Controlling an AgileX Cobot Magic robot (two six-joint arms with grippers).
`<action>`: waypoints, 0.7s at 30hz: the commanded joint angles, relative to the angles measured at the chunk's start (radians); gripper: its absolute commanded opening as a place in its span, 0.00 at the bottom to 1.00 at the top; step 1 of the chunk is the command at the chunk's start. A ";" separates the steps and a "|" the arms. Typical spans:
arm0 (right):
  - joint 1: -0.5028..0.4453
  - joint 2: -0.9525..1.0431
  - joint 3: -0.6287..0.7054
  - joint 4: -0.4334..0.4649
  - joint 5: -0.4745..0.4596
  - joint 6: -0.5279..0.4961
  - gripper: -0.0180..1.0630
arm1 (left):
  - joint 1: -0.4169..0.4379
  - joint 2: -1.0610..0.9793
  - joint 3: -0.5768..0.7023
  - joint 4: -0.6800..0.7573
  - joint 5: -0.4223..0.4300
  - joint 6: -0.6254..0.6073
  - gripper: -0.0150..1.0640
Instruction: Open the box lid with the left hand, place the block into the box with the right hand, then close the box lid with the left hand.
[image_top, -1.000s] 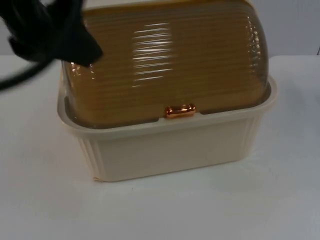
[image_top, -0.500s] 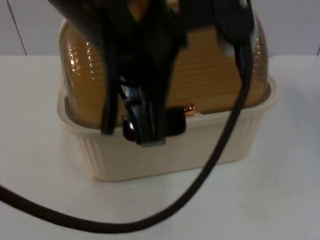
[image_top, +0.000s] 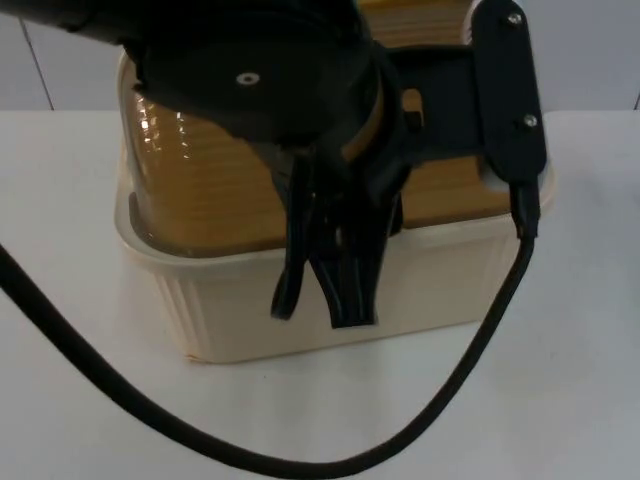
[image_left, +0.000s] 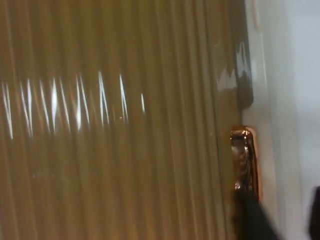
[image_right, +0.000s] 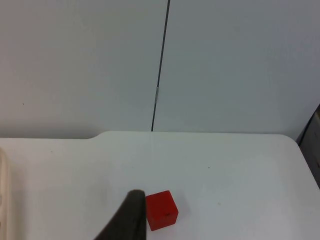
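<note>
- The box (image_top: 330, 290), cream with a ribbed amber lid (image_top: 200, 190), stands on the white worktop (image_top: 90, 400) toward its far edge by the grey partition wall (image_top: 590, 50); the lid is down.
- The left pincer (image_top: 322, 300) hangs over the front middle of the box, its two black fingers pointing down across the front rim and a little apart, holding nothing.
- From the top, the arm hides the lid's front catch; the left wrist view brings the copper handle (image_left: 245, 160) out at the lid's edge, with a black fingertip (image_left: 252, 217) right beside it.
- The right wrist view adds the red block (image_right: 161, 210), lying on the worktop beside the right pincer's fingertip (image_right: 131, 215), apart from the box. Whether that pincer is released or clenched, I cannot tell.
</note>
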 joint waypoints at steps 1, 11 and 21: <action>0.000 -0.003 -0.009 -0.009 0.001 0.000 0.98 | -0.006 0.000 -0.005 -0.035 -0.014 -0.012 0.10; 0.000 -0.003 -0.009 -0.009 0.001 0.000 0.98 | -0.006 0.032 -0.005 -0.135 -0.055 -0.016 0.01; 0.000 -0.003 -0.009 -0.009 -0.001 0.000 0.98 | -0.002 0.087 -0.005 -0.069 -0.096 -0.023 0.01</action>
